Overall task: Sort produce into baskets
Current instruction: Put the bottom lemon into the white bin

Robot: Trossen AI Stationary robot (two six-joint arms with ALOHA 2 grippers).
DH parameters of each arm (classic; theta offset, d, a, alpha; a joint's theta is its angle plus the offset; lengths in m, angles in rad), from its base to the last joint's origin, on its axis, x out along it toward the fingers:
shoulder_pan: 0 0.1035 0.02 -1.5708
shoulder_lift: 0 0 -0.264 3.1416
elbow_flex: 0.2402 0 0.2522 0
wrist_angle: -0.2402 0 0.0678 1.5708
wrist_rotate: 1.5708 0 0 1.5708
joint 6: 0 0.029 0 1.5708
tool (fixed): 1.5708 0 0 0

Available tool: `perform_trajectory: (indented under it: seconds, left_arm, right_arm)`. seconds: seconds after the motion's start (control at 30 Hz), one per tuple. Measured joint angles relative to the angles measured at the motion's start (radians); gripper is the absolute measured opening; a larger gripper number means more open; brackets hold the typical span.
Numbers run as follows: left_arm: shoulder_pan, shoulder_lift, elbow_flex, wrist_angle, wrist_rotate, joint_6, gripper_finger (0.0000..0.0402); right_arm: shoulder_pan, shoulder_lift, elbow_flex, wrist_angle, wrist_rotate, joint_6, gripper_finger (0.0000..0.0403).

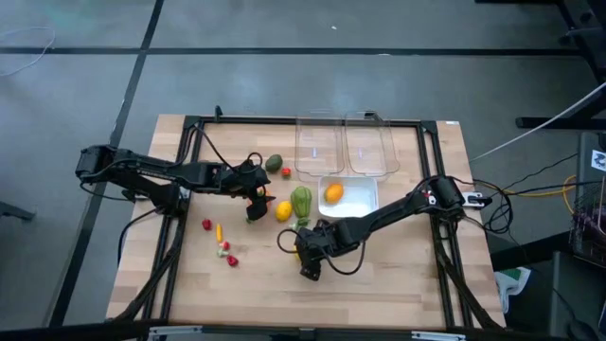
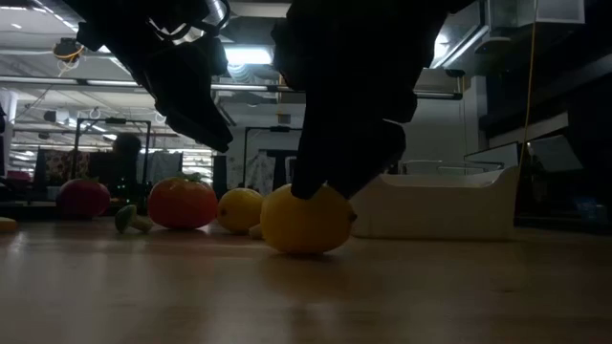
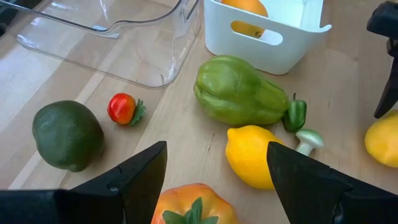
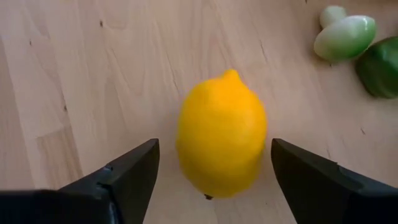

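The right arm reaches in from the right edge of the light wooden plank table [image 1: 398, 275], bent low, wrist tipped steeply down; its right gripper [image 4: 211, 171] hangs with both dark wedge-shaped fingers spread wide on either side of a smooth, glossy yellow toy lemon [image 4: 222, 134], which lies on the wood directly between them, nub end pointing away from the wrist; the fingers do not press on the peel, so nothing is gripped. Beyond this lemon, off to one side, lie a pale green-and-white bulb-shaped piece [image 4: 346, 36] and the edge of a darker green piece [image 4: 380, 67].

The left arm stretches in from the left, nearly flat over the table; its left gripper [image 3: 214, 171] is likewise spread apart and empty, poised above an orange-red tomato-like piece with a green leafy top [image 3: 193, 205], which sits between the fingers close to the wrist. Just ahead lie a second yellow lemon [image 3: 256, 155], a tiny green-capped mushroom shape [image 3: 308, 140] and a small dark green pepper [image 3: 295, 114]; farther ahead rests a long, ribbed, matte green vegetable [image 3: 239, 92]; to one side sit a dull dark green avocado-like round [image 3: 67, 135] and a small shiny red cherry tomato [image 3: 122, 108].

Past the ribbed vegetable stands a whitish opaque plastic tub with a handle slot [image 3: 273, 53], holding an orange fruit [image 3: 245, 6]; beside it is a clear rounded plastic tub [image 3: 130, 59]; a second clear tub [image 1: 371, 144] adjoins it.
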Motion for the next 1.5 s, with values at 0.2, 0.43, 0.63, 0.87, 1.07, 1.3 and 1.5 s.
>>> perform_trajectory:
  seconds: [0.2,0.43,0.63,0.87,1.07,1.3,1.5]
  left_arm:
    - [0.000,0.000,0.000,0.000,0.000,-0.002,0.0273]
    - [0.000,0.000,0.000,0.000,0.000,-0.017,0.0273]
    - [0.000,0.000,0.000,0.000,0.000,-0.023,0.0273]
    - [0.000,0.000,0.000,0.000,0.000,-0.023,0.0273]
    - [0.000,0.000,0.000,0.000,0.000,-0.018,0.0273]
    - [0.000,0.000,0.000,0.000,0.000,-0.018,0.0273]
    - [0.000,0.000,0.000,0.000,0.000,-0.018,0.0273]
  right_arm:
    - [-0.006,0.005,0.000,0.007,-0.023,-0.041,0.0256]
    - [-0.006,0.005,0.000,0.004,-0.028,-0.045,0.0195]
    - [-0.006,0.005,0.000,0.004,-0.036,-0.045,0.0181]
    - [-0.009,-0.009,0.002,-0.019,-0.049,-0.045,0.0183]
    - [-0.031,-0.048,0.076,-0.179,-0.090,-0.084,0.0183]
    - [-0.069,-0.095,0.217,-0.478,-0.028,-0.164,0.0183]
    - [-0.116,-0.100,0.351,-0.787,0.122,-0.207,0.0184]
